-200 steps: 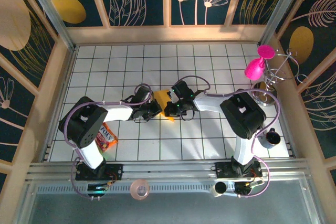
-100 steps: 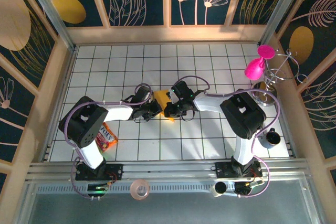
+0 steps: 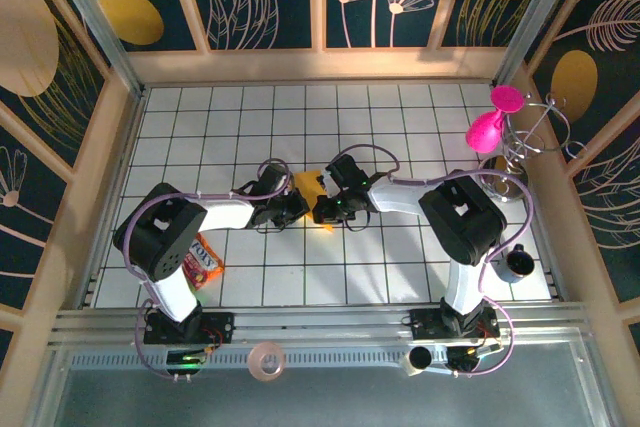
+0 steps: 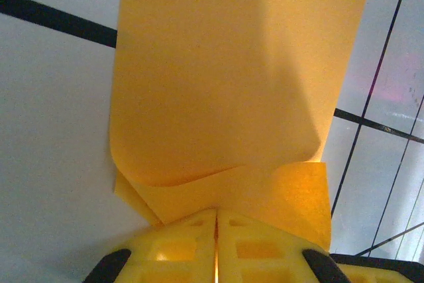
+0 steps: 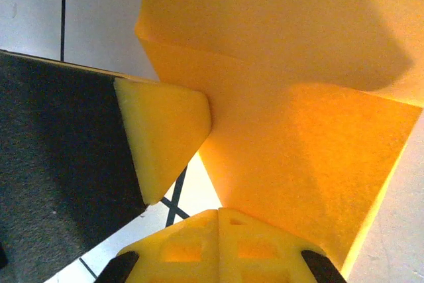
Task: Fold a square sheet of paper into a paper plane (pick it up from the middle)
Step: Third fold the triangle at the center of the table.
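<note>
Top external: plain paper (image 3: 308, 185); snack packet (image 3: 203, 259) lettering partly readable.

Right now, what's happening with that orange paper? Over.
Left gripper, jaws shut on the orange paper. Right gripper, same. Paper partly folded. Snack packet off left, not blocking.

Top view: bright, even overhead light. White table (image 3: 250, 117) shows faint soft shadows under the arms, near side. Sharp throughout; corner posts lean outward, slight wide-angle bend. Left wrist: paper (image 4: 225, 84) v. close, soft focus, broad dull shadow across upper right; pinkish glare on tile at right. Right wrist: paper oversaturated, shadowed along top, edges blurry.
</note>
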You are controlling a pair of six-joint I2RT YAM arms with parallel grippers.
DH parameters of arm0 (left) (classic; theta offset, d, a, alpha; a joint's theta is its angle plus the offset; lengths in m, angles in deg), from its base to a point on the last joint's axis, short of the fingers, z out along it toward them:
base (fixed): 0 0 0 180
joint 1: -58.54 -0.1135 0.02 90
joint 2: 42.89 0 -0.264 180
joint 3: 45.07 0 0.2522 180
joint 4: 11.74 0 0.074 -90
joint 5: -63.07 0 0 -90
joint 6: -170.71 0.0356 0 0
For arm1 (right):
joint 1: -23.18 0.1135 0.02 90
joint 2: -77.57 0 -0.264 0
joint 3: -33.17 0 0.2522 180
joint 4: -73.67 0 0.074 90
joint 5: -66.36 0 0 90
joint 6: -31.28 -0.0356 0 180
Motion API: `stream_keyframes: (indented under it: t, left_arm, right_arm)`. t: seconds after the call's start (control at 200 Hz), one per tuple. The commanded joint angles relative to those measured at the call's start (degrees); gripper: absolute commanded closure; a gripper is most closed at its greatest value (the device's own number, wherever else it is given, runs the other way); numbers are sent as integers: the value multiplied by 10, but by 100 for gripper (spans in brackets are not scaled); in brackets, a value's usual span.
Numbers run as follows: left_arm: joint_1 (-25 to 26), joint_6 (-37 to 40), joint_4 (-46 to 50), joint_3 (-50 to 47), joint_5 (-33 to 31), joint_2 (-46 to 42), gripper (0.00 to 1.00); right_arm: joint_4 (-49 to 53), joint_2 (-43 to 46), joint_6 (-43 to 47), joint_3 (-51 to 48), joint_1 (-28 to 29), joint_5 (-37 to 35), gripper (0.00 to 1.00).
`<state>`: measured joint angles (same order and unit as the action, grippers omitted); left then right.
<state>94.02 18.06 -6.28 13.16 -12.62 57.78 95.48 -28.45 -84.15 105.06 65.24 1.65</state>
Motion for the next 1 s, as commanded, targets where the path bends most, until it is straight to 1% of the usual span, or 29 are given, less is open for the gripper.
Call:
stream_keyframes:
  t: [0.0,0.466,0.991]
  left_arm:
    - [3,15,66,-6,-30,31,92]
    - [3,22,76,-1,-35,33,92]
    - [3,17,83,-4,-55,35,92]
  right_arm:
    - [25,-3,8,9,4,-21,99]
    - [33,-8,13,4,4,-31,99]
    - [70,1,41,-24,4,-35,100]
